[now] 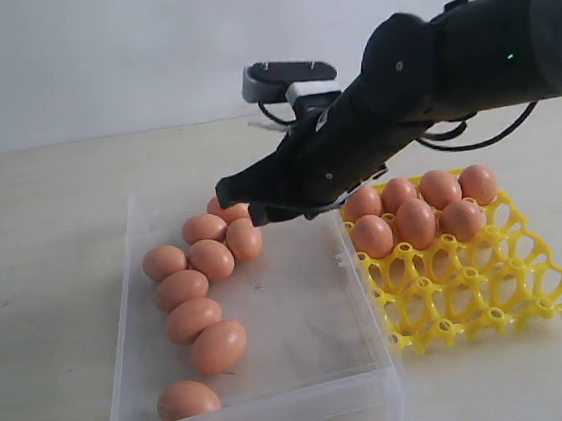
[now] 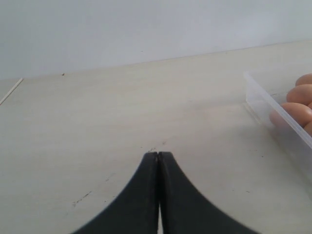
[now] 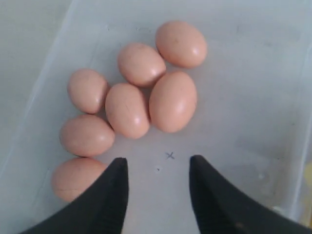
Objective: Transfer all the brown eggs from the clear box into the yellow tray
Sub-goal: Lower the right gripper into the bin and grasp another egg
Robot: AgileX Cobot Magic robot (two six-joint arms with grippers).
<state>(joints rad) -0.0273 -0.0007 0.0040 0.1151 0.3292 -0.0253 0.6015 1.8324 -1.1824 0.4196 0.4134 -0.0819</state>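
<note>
While its two fingers stand apart with nothing between them, the right hand hangs above the clear box, over a bare patch of its floor. Just ahead of the fingertips lies a tight cluster of brown eggs. Seven show in the right wrist view, and the two nearest lie side by side a little beyond the gap between the fingers, none of them touched. One more egg lies close beside the outer edge of one finger.

In the exterior view the arm reaches in from the right, across the box's far right corner, and the hand points toward the far end of a chain of eggs that runs along the box's left side down to its near wall. The box's right half is bare. The yellow tray sits just beside the box's right wall, with seven eggs in the cups of its far rows and its near cups unfilled.

The left hand has its fingers pressed together on nothing, well above the pale surface, apart from the box, whose outer wall and a few eggs show near it.
</note>
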